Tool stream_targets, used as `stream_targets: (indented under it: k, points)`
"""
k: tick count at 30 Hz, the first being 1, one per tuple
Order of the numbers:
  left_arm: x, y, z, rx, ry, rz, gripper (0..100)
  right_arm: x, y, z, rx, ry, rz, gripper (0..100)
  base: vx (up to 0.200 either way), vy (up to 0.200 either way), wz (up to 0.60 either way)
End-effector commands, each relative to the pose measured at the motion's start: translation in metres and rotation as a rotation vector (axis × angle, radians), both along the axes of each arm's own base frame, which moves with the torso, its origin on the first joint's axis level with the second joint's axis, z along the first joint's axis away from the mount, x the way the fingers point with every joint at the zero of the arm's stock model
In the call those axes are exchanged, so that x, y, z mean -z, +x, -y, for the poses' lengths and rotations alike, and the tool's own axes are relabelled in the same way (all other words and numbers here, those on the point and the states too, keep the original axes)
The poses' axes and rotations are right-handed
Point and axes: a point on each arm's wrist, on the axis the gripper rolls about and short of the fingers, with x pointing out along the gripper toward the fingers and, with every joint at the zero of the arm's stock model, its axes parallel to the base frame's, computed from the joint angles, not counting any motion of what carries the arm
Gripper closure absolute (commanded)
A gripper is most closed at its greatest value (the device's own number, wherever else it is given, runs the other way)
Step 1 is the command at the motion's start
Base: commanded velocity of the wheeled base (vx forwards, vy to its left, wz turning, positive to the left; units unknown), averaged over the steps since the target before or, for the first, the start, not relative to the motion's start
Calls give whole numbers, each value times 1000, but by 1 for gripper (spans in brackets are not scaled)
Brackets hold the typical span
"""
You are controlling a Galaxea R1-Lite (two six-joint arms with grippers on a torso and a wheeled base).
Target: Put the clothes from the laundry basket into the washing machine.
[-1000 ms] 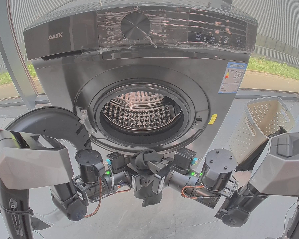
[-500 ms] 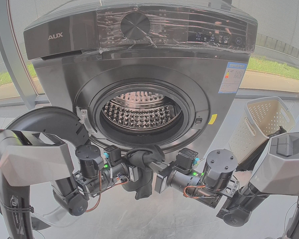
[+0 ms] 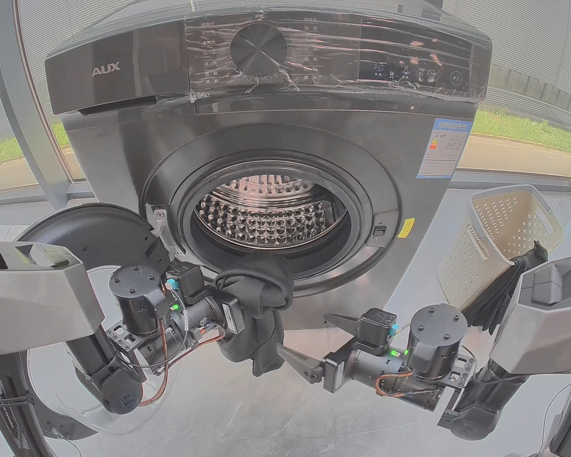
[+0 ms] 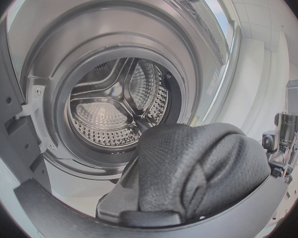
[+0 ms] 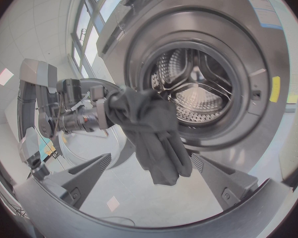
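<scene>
The washing machine's round door (image 3: 89,236) stands swung open at the lower left of the head view, hinged on the left side of the opening. Just to its right, in the lower centre-left of the frame, the left gripper (image 3: 238,309) is clamped on a dark garment (image 3: 260,312). The cloth is bunched over the gripper's fingers and hides them, and a loose end hangs straight down towards the pale floor (image 3: 247,414). The top of the bundle overlaps the lower rim of the door opening in the head view. In the left wrist view the same cloth (image 4: 202,169) fills the lower right, with the opening behind it.

The washing machine (image 3: 266,122) fills the middle of the head view, and its perforated steel drum (image 3: 269,214) shows through the open port at centre.

Lower centre-right, the right gripper (image 3: 304,334) is empty with its jaws spread wide and pointing left at the hanging end of the garment. It sits close to the cloth without gripping it.

At the right edge of the head view, a cream laundry basket (image 3: 488,242) stands tilted on the floor beside the machine. Dark clothes (image 3: 507,287) drape over its near rim.
</scene>
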Motion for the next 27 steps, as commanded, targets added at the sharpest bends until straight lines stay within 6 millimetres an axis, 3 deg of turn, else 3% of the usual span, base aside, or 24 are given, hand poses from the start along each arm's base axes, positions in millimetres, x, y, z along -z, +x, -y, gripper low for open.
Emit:
stream_targets:
  k: [1, 5, 10, 19, 27]
  points:
    - [-8, -4, -5, -45, -13, 16, 100, 3, -8, 45, 87, -58, -59, 0, 0, 0, 0]
    - [-11, -12, -7, -46, 1, 20, 100, 12, -10, 78, 175, -99, -117, 0, 0, 0, 0]
    - [-23, -14, -12, -78, -14, 57, 100, 15, -10, 96, 231, -111, -149, 0, 0, 0, 0]
    - [-19, -6, -16, -140, 22, 69, 100, 2, -11, 101, 247, -81, -112, 0, 0, 0, 0]
    - [-9, -3, -13, -142, 42, 43, 100, 3, -13, 100, 240, -86, -118, 0, 150, 0, 0]
